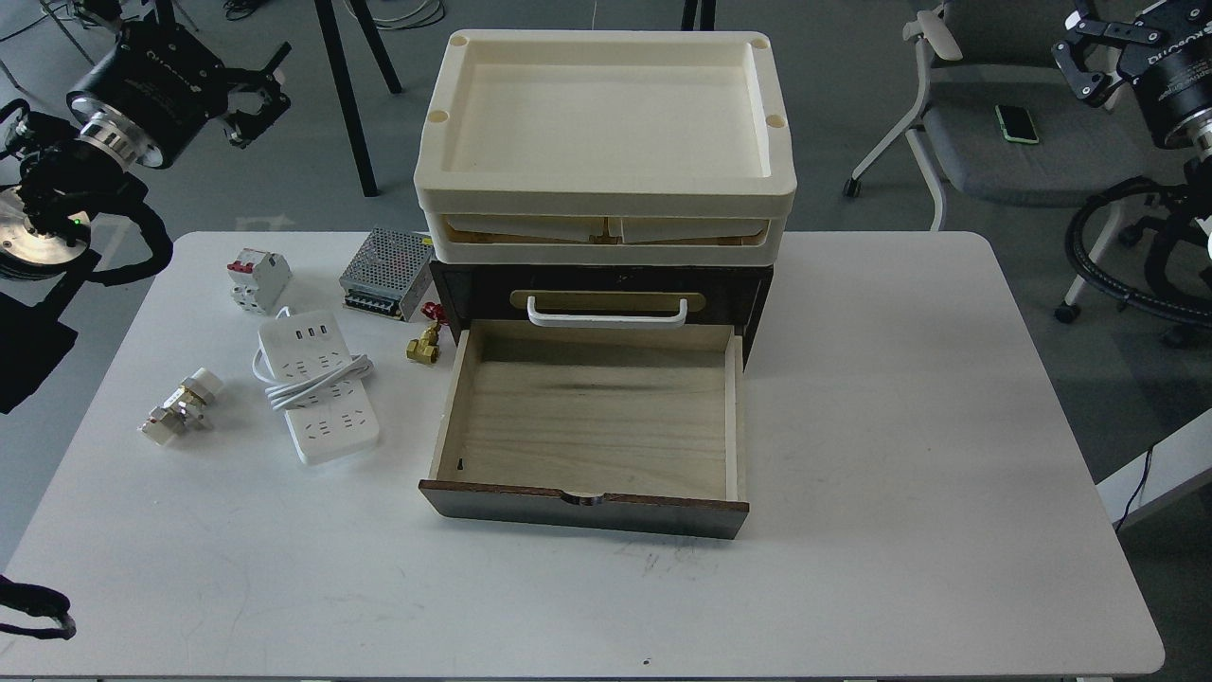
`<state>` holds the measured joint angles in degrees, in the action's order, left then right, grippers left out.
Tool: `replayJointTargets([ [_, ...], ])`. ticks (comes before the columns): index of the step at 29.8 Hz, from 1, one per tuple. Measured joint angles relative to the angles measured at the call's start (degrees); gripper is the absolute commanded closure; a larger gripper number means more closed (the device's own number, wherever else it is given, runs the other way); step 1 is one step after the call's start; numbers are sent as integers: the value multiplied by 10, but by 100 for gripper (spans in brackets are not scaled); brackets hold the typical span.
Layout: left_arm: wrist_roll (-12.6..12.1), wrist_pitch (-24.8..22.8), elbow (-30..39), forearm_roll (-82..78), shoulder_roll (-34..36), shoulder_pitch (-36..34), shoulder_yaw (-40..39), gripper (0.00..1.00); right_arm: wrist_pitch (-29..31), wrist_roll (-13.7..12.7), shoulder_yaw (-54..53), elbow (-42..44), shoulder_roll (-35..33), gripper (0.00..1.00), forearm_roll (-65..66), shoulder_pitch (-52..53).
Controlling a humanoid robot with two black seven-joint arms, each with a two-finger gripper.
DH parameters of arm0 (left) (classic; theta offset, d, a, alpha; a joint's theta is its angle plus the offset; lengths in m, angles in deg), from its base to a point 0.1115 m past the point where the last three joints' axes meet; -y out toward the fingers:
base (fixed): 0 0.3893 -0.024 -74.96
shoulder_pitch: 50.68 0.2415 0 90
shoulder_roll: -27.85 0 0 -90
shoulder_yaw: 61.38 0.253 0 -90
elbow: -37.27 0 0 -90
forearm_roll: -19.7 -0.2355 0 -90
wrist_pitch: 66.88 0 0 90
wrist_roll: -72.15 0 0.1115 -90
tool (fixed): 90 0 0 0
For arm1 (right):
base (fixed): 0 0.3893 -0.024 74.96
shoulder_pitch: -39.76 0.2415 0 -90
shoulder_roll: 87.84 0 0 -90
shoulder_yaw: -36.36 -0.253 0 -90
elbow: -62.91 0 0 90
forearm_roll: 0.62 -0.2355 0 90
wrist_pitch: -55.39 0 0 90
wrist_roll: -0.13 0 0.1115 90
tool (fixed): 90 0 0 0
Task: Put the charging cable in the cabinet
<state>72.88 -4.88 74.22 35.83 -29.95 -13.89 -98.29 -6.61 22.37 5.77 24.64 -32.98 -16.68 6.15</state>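
Note:
The charging cable [319,390], a white power strip with its thick cord looped round the middle, lies flat on the white table [900,455], left of the cabinet. The cabinet [757,294] is dark brown, and its lower drawer [592,421] is pulled out toward me with a bare pale-wood floor. Above that drawer is a shut one with a white handle [606,314]. A cream tray [606,123] sits on top. My left gripper [258,95] hangs open high at the far left, well behind the cable. My right gripper [1087,57] hangs open at the far right, off the table.
Around the cable lie a white-and-red circuit breaker [258,279], a perforated metal power supply [386,273], a brass valve with a red handle [424,343] and a metal fitting [180,407]. A grey chair [1004,152] holding a phone [1016,123] stands behind the table.

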Motion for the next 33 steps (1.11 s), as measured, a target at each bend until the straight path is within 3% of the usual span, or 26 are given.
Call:
replayJointTargets([
  [9, 15, 0, -42, 11, -5, 4, -3, 0, 0, 0, -4, 0, -7, 0, 2, 2],
  [13, 62, 0, -113, 38, -38, 12, -23, 0, 0, 0, -4, 0, -8, 0, 2, 2],
  [17, 135, 0, -119, 46, -72, 29, -83, 5, 0, 0, -5, 0, -9, 0, 2, 1],
  [21, 169, 0, -37, 43, -55, 39, -122, 7, 0, 1, -5, -1, -18, 0, 2, -2],
  [27, 175, 0, 181, -50, 95, 47, -117, 7, 0, 4, -9, 1, -30, 0, 2, -21],
  [33, 185, 0, 279, -317, 243, 48, -119, 7, 0, 4, -14, 1, -42, 0, 2, -37],
])
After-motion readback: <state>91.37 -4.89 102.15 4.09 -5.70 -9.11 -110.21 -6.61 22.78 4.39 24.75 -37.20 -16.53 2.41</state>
